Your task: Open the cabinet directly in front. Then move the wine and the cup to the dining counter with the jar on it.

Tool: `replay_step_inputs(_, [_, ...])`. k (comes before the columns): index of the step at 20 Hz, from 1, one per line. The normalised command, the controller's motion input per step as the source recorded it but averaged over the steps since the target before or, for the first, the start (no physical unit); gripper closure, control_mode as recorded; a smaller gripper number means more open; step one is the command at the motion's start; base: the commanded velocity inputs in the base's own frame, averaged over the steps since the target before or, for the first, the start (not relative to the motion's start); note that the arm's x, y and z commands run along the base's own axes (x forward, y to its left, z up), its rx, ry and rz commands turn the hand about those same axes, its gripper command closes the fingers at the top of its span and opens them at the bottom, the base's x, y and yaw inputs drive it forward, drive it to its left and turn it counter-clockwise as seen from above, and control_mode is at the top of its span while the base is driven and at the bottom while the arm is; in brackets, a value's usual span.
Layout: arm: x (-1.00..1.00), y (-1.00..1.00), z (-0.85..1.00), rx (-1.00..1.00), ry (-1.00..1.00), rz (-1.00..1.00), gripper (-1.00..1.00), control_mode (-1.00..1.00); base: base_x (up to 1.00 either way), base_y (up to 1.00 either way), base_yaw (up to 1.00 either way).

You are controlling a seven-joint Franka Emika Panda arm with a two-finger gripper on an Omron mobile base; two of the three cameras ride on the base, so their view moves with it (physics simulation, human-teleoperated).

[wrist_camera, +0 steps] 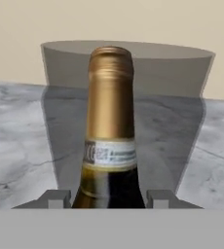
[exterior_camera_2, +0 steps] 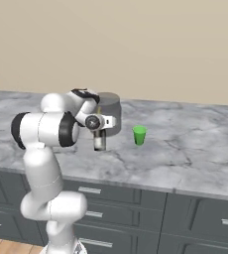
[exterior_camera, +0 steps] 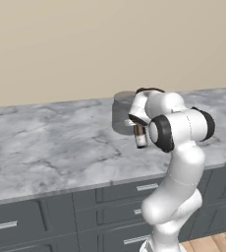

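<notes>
Marble dining counter (exterior_camera_2: 195,144), beige wall; wine (wrist_camera: 110,146) upright.

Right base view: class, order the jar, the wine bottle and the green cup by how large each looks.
1. Jar, largest, though the arm hides part of it.
2. Wine bottle: only its lower part and neck show, so its rank against the cup is unsure.
3. Green cup, smallest.

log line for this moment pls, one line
stage: placing wine | hand: astride wine, grip unclear | wine: upright on dining counter, before jar | cup: on counter
</notes>
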Motion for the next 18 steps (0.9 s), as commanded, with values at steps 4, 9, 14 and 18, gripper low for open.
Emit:
replay_step_inputs(4, [-0.52,-0.03,-0.40,0.00,-0.11,0.01,1.00,-1.00,0.00,0.00,0.00])
replay_step_inputs(9, [-0.21,-0.05,-0.06,0.00,-0.04,0.00,1.00,-1.00,0.00,0.00,0.00])
replay_step_inputs(14, [-0.02,-0.01,0.00,0.00,0.00,0.00,1.00,-1.00,0.00,0.00,0.00])
replay_step_inputs(18, [-0.31,-0.21,-0.01,0.00,-0.13,0.00,1.00,-1.00,0.00,0.00,0.00])
